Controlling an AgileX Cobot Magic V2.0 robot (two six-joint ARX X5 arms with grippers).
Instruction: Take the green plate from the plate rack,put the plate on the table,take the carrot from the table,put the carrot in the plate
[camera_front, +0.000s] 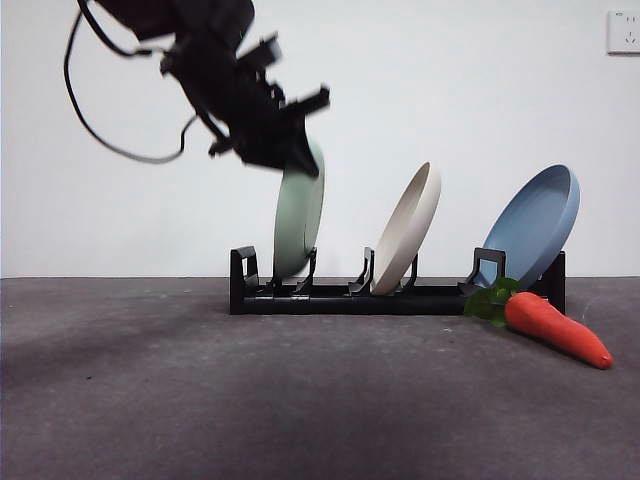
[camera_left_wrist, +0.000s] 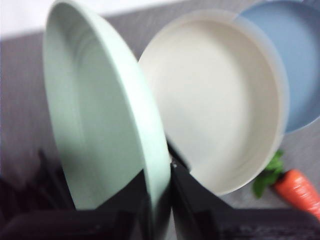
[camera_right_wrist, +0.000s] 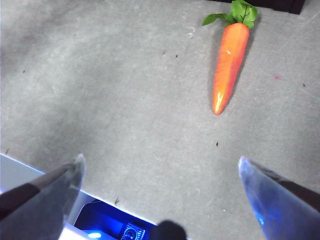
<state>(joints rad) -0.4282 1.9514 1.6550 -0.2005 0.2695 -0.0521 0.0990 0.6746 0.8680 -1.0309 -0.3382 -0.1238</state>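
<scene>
The green plate stands on edge in the left slot of the black plate rack. My left gripper comes down from the upper left and is shut on the plate's top rim. In the left wrist view its jaws sit tight on either side of the green rim. The carrot lies on the table at the rack's right end, its leaves toward the rack. My right gripper is open and empty over bare table, with the carrot some way beyond it.
A cream plate stands in the rack's middle slot and a blue plate in the right slot. Both show in the left wrist view, cream and blue. A wall socket is at the top right.
</scene>
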